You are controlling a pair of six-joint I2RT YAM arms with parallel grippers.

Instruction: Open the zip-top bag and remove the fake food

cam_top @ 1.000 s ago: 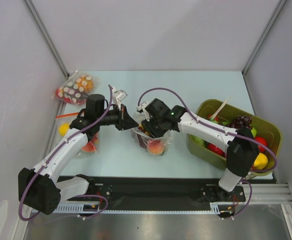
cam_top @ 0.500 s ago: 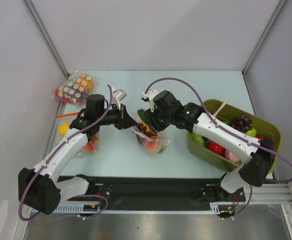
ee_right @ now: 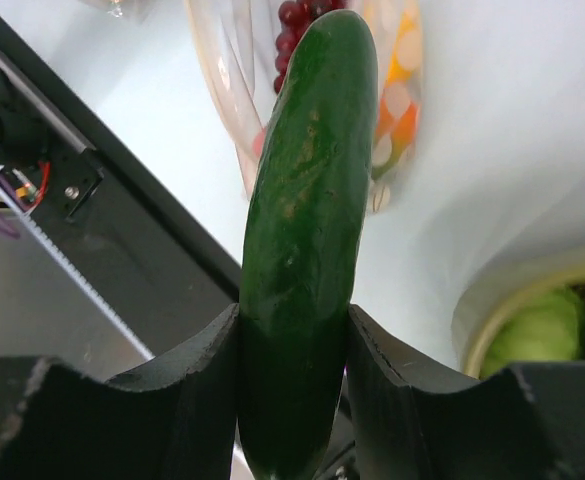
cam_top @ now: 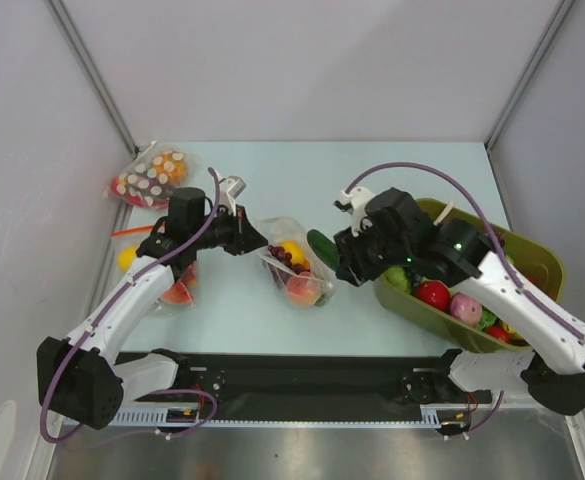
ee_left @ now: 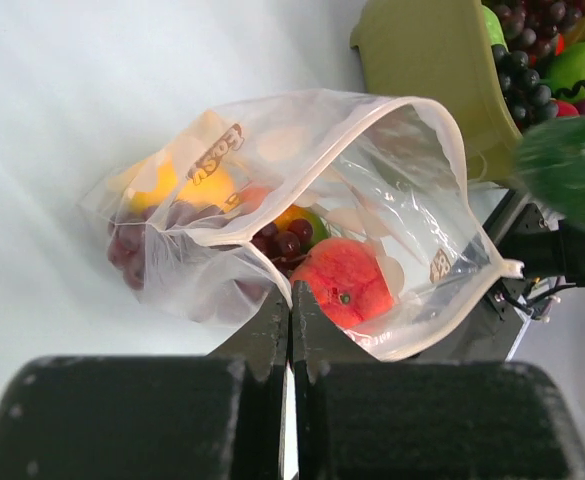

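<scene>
The zip-top bag [cam_top: 297,268] lies open on the table in the middle. It still holds a pink-orange peach [ee_left: 347,283], dark purple grapes [ee_left: 284,241] and an orange-yellow fruit [ee_left: 185,181]. My left gripper [cam_top: 255,243] is shut on the bag's rim [ee_left: 272,283] at its left side, and in the left wrist view it [ee_left: 290,308] pinches the plastic. My right gripper [cam_top: 344,258] is shut on the green piece [cam_top: 322,243], a long cucumber [ee_right: 307,215], and holds it in the air just right of the bag, beside the bin.
An olive bin [cam_top: 544,262] with several fake fruits stands at the right. A dotted bag showing red and orange [cam_top: 152,177] lies at the back left. Another clear bag [cam_top: 178,290] and a yellow fruit [cam_top: 127,258] lie under my left arm.
My right gripper has lifted the green piece out of the bag and moved right toward the bin. The left gripper keeps holding the bag's rim.
</scene>
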